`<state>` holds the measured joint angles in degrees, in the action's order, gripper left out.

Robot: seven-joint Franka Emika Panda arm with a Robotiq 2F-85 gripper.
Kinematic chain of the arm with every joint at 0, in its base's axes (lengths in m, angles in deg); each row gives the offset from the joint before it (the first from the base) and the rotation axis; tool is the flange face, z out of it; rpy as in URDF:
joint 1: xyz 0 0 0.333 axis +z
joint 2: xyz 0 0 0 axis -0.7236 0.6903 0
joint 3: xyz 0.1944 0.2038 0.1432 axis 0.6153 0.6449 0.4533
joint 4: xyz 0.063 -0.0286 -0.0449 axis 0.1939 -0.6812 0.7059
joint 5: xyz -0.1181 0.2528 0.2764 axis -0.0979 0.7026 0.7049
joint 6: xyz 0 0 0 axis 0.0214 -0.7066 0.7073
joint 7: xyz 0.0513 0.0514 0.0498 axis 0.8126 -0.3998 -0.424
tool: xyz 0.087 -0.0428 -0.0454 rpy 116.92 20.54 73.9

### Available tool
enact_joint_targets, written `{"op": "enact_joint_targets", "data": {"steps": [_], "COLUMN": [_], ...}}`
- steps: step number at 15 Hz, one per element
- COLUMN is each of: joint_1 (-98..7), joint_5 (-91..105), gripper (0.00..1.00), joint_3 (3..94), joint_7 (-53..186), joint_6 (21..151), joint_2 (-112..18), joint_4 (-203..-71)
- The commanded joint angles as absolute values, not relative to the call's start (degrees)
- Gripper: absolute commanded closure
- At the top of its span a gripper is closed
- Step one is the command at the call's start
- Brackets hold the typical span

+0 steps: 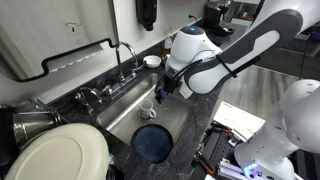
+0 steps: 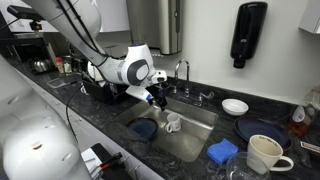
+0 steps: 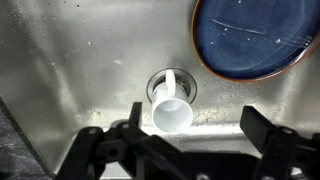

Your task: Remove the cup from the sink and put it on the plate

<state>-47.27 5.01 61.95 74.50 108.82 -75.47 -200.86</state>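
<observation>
The small white cup (image 3: 171, 112) stands upright over the round drain of the steel sink (image 3: 70, 70), its mouth toward the wrist camera. It shows in both exterior views (image 1: 147, 110) (image 2: 172, 124). The dark blue plate (image 3: 255, 40) lies at one end of the sink (image 1: 152, 143) (image 2: 145, 129). It rests in the basin. My gripper (image 3: 194, 123) is open and empty. It hangs above the basin (image 1: 160, 92) (image 2: 158, 100), with the cup below, nearer its left finger.
A curved chrome faucet (image 1: 125, 55) (image 2: 183, 72) stands behind the sink. A large cream plate (image 1: 60, 155) and a metal pot (image 1: 30, 120) sit at one end. A white bowl (image 2: 235, 106), a blue dish (image 2: 262, 130), a beige cup (image 2: 265, 153) and a blue sponge (image 2: 222, 151) sit on the counter.
</observation>
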Motion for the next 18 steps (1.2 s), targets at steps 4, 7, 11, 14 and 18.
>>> {"op": "enact_joint_targets", "data": {"steps": [4,7,11,14,18], "joint_1": [-48.93,-50.22,-51.26,-49.95,-49.73], "joint_5": [-2.07,-8.26,-23.74,-29.65,-25.31], "gripper": [0.00,0.00,0.00,0.00,0.00], "joint_3": [62.99,63.36,61.83,60.67,61.70], "joint_7": [78.68,83.08,100.10,109.31,107.84], "joint_6": [116.07,119.29,114.37,112.89,110.93], "joint_2": [-69.70,-64.48,-59.69,-54.80,-46.84], "joint_4": [-200.55,-199.20,-194.65,-190.76,-186.37]}}
